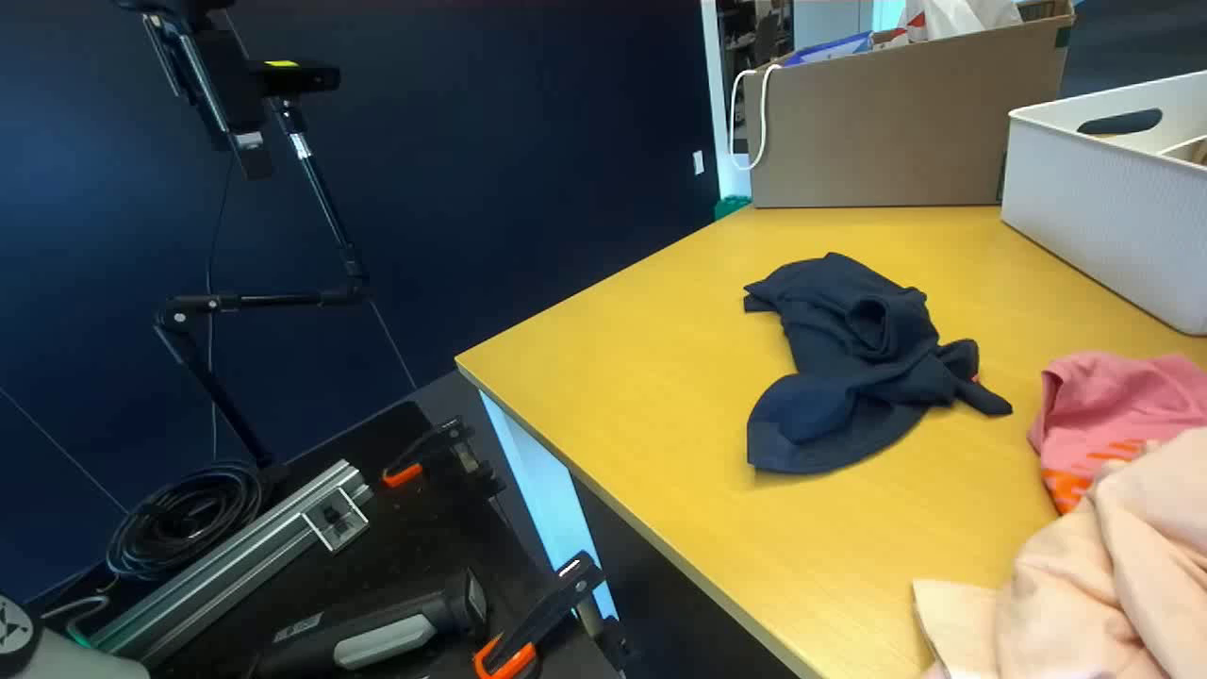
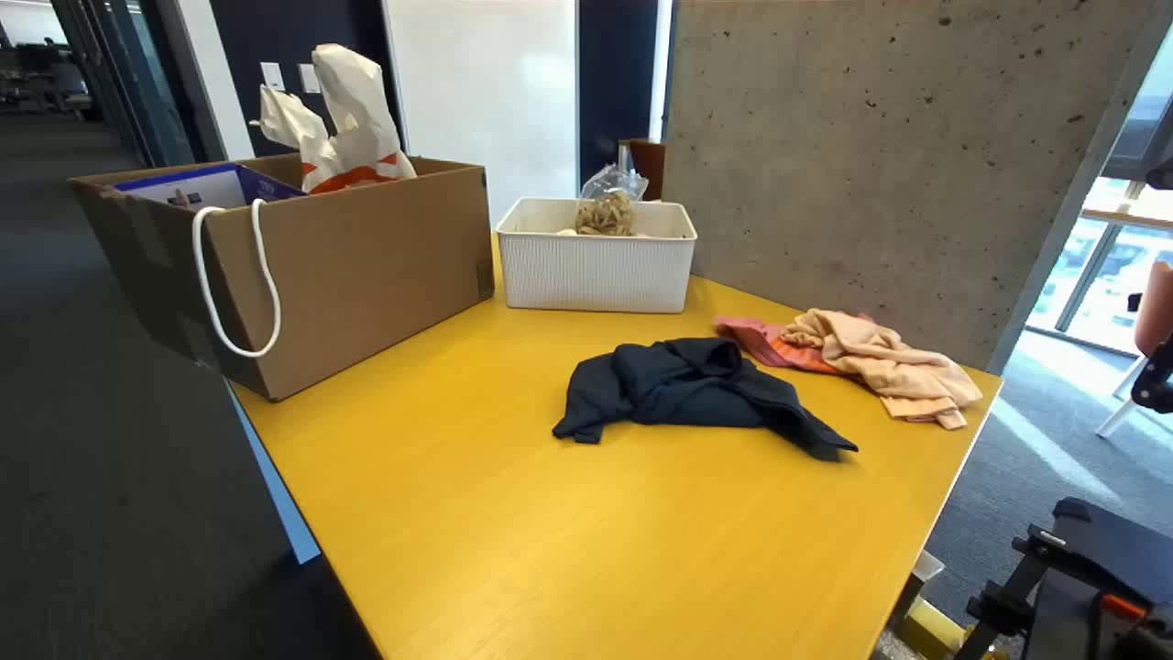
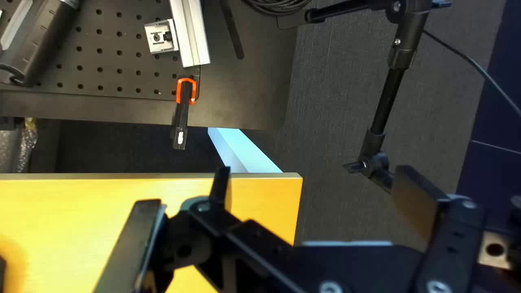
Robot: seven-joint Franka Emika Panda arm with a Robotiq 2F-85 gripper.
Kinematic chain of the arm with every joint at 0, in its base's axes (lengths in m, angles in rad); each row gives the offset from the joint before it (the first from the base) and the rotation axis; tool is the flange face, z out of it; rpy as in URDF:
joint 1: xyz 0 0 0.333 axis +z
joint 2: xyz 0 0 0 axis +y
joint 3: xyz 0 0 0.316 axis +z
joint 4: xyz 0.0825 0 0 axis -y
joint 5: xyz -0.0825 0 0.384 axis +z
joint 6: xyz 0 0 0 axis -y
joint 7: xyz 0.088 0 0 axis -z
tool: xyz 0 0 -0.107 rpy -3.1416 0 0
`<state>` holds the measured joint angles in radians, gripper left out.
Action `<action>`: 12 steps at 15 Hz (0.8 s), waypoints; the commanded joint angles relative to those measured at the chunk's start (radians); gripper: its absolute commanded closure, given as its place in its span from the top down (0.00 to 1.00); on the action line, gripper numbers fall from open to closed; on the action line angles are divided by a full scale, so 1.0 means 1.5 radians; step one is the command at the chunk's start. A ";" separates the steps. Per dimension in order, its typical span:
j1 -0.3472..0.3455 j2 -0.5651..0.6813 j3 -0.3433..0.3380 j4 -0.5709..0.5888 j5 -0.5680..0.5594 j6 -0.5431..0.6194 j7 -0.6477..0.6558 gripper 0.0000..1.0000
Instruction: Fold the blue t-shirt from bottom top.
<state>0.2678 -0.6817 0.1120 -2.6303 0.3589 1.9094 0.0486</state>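
A dark navy-blue t-shirt [image 1: 844, 349] lies crumpled and bunched on the yellow table [image 1: 603, 368]. It also shows in an exterior view [image 2: 678, 385], with one end stretched to a point. Its folds hide which part is top or bottom. My gripper [image 3: 320, 193] shows in the wrist view with its two fingers wide apart and nothing between them. It is above the table's corner, apart from the shirt. A dark sliver at the wrist view's left edge is too small to identify. A dark device at the top left of an exterior view is my gripper.
A pink cloth [image 1: 1113, 405] and a peach cloth [image 1: 1122, 566] lie beside the shirt. A cardboard box [image 2: 357, 275] and a white basket [image 2: 596, 270] stand at the table's back. A black jointed stand [image 1: 321, 189] rises past the table corner. Clamps [image 3: 185, 110] sit on the black bench.
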 commanded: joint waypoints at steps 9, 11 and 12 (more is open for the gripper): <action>-0.013 0.001 0.007 0.014 0.001 -0.010 -0.009 1.00; -0.035 0.036 -0.013 0.079 -0.014 -0.041 -0.008 1.00; -0.046 0.056 -0.021 0.111 -0.022 -0.048 -0.011 1.00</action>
<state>0.2493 -0.6757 0.1086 -2.6001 0.3535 1.9069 0.0443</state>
